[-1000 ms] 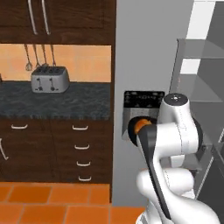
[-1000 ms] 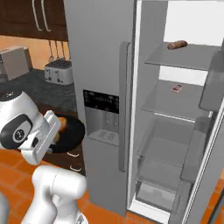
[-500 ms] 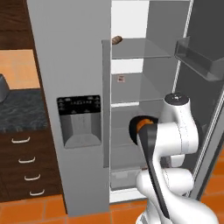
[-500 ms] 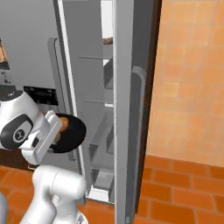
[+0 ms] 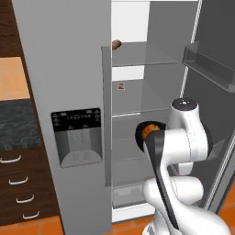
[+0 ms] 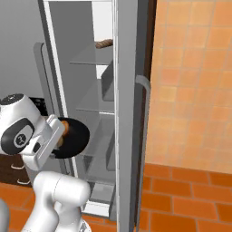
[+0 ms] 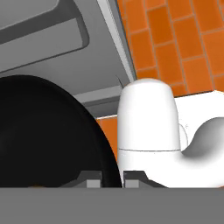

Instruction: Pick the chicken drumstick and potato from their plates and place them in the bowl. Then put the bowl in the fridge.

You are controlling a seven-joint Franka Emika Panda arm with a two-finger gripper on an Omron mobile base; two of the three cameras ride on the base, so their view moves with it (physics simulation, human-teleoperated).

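A: Jaw state?

B: Gripper (image 7: pixel 106 183) is clamped narrow on the rim of the black bowl (image 7: pixel 48 135); in the hand view one fingertip sits on each side of the wall.

A: Where's the bowl?

B: In the air in front of the open fridge (image 5: pixel 69 92), at about middle-shelf height, touching no shelf. From the left base view it (image 5: pixel 142 133) peeks out past the arm's upper link, level with the dispenser panel (image 5: pixel 77 137). In the right base view it (image 6: pixel 74 138) hangs just outside the opening, near the front edge of the shelves.

A: Contents?

B: An orange-brown lump shows at the rim, the chicken drumstick (image 5: pixel 149 130). Can't tell whether the potato is in there; the arm covers most of the bowl.

A: Fridge itself?

B: Right door (image 6: pixel 131 113) is swung wide open, left door with the dispenser is closed. White interior, clear shelves. A brown item (image 5: pixel 116 44) lies at the back left edge of the top shelf, and a small box (image 5: pixel 121 86) sits at the back of the next shelf down. Crisper drawer (image 5: pixel 131 195) at the bottom.
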